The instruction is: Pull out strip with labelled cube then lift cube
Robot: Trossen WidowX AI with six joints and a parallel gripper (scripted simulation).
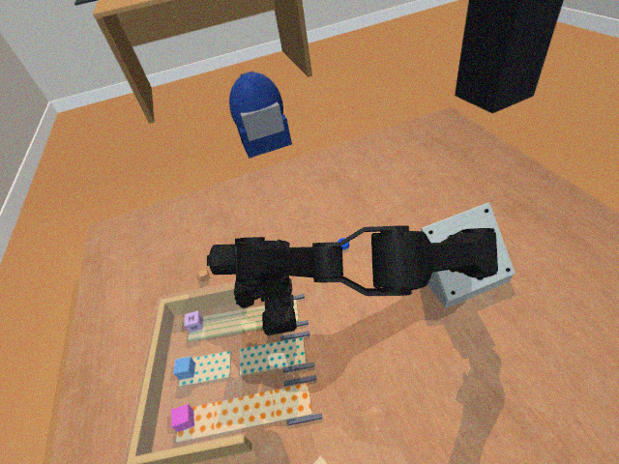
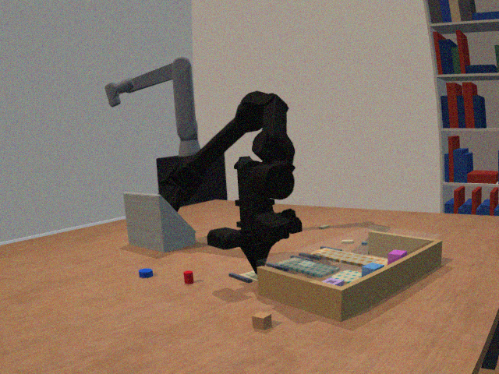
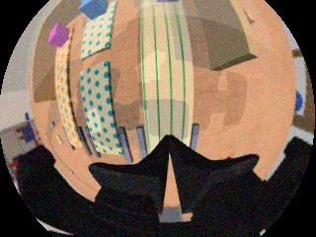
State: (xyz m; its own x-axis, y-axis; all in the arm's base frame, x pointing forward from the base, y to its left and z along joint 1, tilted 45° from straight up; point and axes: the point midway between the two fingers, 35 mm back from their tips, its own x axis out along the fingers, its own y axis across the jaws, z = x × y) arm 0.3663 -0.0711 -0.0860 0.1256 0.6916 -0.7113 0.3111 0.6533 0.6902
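A green-striped strip point(image 1: 229, 323) point(image 3: 164, 74) lies in one piece. The lilac cube point(image 1: 192, 320) point(image 2: 334, 282) marked H sits on its far end. A teal-dotted strip is in two parts, a far part point(image 1: 214, 368) point(image 3: 99, 37) under a blue cube point(image 1: 184, 366) point(image 2: 372, 268) point(image 3: 94, 7) and a near part point(image 1: 254, 358) point(image 3: 99, 96), with a gap between. An orange-dotted strip point(image 1: 245, 408) point(image 3: 64, 89) bears a magenta cube point(image 1: 182, 417) point(image 2: 397, 256) point(image 3: 59, 35). My gripper point(image 2: 255, 272) point(image 3: 169, 137) is shut, tips pointing down at the striped strip's near end. Contact cannot be told.
A wooden three-sided frame point(image 1: 150, 382) point(image 2: 391, 278) surrounds the strips. Slate bars point(image 1: 299, 367) point(image 3: 123, 143) flank their near ends. A small wooden block point(image 1: 202, 275) point(image 2: 261, 320) stands outside the frame. A red cylinder point(image 2: 188, 276) and a blue disc point(image 2: 145, 273) stand nearer the base.
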